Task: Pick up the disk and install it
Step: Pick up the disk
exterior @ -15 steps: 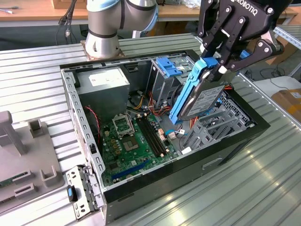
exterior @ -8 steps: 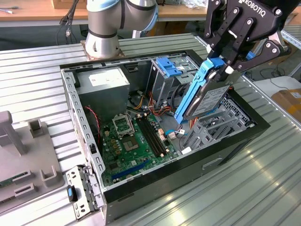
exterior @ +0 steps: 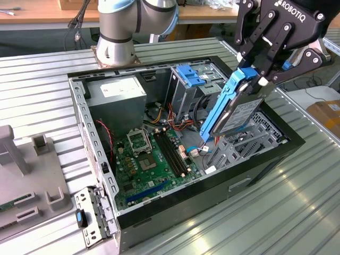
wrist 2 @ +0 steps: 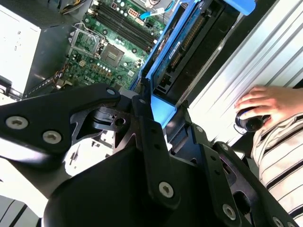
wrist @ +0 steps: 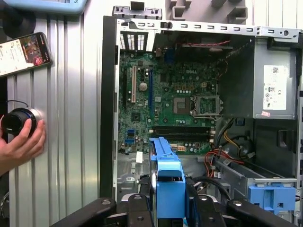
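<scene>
The disk (exterior: 234, 109), a dark flat drive with bright blue side rails, hangs tilted on edge over the open computer case (exterior: 85, 122), at the exterior view's right. My gripper (exterior: 256, 79) is shut on its upper end, one finger on each side. The disk's lower end points down toward a grey metal bay (exterior: 241, 146) inside the case, a little above it. In the first wrist view the disk's blue rail (wrist: 169, 182) rises between my black fingers (wrist: 137, 210). The second wrist view has the disk (wrist 2: 189, 42) reaching away from my gripper (wrist 2: 161, 116) over the case edge.
Inside the case lie a green motherboard (exterior: 149, 164), a grey box with a white label (exterior: 117, 95) and a metal cage with a blue top (exterior: 188, 77). A person's hand (wrist: 21, 142) rests on a round black knob beside the case, near a phone (wrist: 23, 53). Grey fixtures (exterior: 32, 175) stand at the exterior view's left.
</scene>
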Robot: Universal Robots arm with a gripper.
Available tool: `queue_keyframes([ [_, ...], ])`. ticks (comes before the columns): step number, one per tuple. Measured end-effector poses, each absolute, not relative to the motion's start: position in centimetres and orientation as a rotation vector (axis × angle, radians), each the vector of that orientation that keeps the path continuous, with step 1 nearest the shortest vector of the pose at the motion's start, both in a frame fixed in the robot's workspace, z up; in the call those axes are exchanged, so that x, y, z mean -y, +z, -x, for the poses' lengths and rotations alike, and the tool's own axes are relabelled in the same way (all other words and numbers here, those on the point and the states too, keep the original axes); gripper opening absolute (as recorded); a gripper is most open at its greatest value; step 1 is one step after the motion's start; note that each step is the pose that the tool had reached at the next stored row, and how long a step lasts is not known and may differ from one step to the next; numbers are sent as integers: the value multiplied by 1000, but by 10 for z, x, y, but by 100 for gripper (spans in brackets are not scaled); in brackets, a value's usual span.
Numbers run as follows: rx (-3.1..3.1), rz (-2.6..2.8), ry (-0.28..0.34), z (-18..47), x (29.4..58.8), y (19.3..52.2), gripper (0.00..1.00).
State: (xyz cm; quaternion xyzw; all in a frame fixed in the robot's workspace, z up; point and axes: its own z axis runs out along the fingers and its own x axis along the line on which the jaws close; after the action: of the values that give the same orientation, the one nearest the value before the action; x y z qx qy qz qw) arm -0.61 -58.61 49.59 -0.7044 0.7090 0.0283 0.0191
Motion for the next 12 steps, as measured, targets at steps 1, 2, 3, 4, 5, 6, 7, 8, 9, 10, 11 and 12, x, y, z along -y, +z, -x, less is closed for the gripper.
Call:
queue_keyframes([
  [1,-2201,2186,88,1,586,496,37],
  [2,-2201,2186,88,-3,586,495,37],
  [3,-2201,2186,88,-7,586,495,37],
  [4,-2201,2187,87,-17,586,495,37],
  [5,-2201,2186,88,-23,586,495,37],
  [6,-2201,2186,87,-27,586,495,37],
  [7,-2201,2187,87,-34,586,494,37],
  [8,-2201,2187,87,-39,586,494,37],
  [9,-2201,2187,86,-50,586,494,37],
  [10,-2202,2187,86,-56,586,494,37],
  [11,-2202,2188,85,-62,586,493,37],
  [12,-2203,2188,84,-65,586,493,37],
])
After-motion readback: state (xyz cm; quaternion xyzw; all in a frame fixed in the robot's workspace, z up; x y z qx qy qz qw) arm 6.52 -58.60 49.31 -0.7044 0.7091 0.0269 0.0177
